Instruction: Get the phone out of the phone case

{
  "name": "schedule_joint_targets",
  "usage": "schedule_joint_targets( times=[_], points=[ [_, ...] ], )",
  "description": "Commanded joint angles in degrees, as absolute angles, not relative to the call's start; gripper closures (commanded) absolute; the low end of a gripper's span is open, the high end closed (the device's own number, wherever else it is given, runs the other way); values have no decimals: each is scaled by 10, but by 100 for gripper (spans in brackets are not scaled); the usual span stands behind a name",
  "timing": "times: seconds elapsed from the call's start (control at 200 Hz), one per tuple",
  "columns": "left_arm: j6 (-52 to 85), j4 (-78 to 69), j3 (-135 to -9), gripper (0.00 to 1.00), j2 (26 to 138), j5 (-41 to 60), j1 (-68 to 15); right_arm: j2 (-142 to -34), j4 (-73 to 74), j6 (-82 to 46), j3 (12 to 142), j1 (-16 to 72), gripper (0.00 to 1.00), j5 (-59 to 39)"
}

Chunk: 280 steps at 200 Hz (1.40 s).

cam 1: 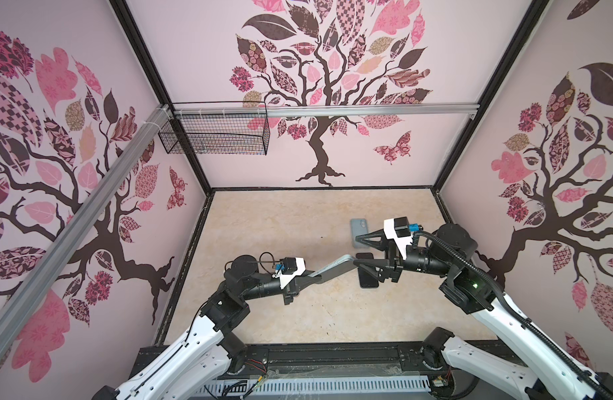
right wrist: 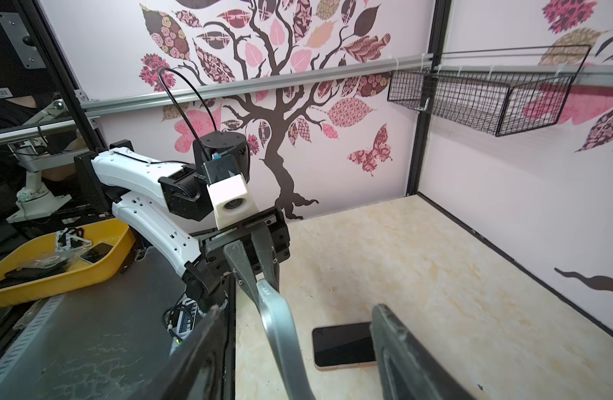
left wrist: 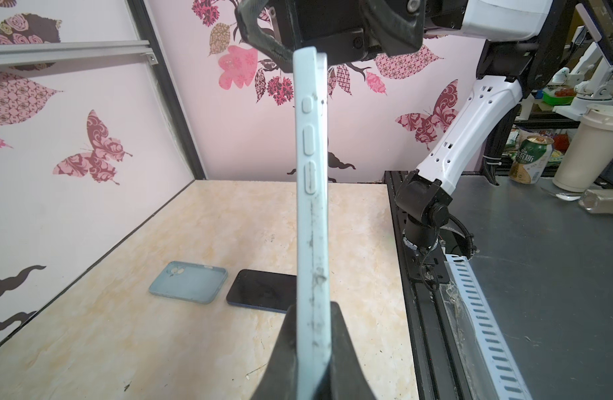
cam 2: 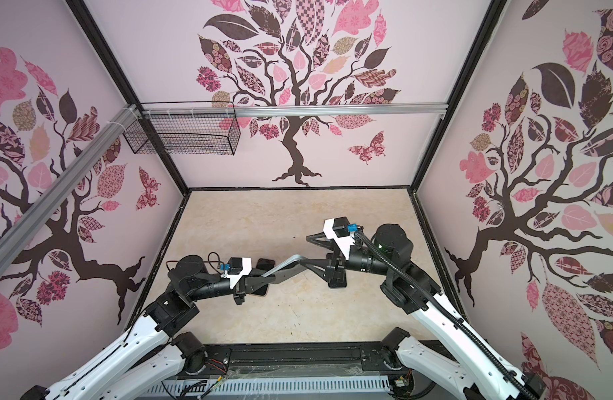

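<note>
Pale-blue phone case (left wrist: 312, 207), light and bendy, hangs above mid-table: your left gripper (left wrist: 313, 311) clenches its left end, the right gripper (right wrist: 298, 310) stands released astride its right end. Edge-on, the phone may sit inside; unclear. Peel a corner.

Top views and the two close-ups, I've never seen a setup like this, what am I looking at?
Two robot arms stand at a table, each ending in a two-finger gripper. Both top views look down from overhead; each close-up comes from a camera on an arm's wrist. The left gripper is shut on a pale blue phone case, held above the table; the right gripper stands open around its far end. On the table lie a second blue case, a blue-edged phone beside it and a pink-edged phone.
</note>
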State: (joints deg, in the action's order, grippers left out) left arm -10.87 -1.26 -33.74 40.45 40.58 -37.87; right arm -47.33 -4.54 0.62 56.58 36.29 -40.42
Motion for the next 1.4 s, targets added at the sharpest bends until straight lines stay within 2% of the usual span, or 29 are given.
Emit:
schedule_joint_targets(
  times=[0.0,0.545,0.915,1.395],
  points=[
    [-116,-53,-359,100,397,417,-380,-472,-27,-3,563,363,30,-386],
    [-115,-52,-359,100,396,419,-380,-510,-93,22,575,363,33,-356],
    [-113,-56,-358,100,398,420,-380,-498,-81,19,562,363,33,-356],
    [-112,-59,-366,100,397,446,-385,-544,-114,31,567,363,35,-312]
  ],
)
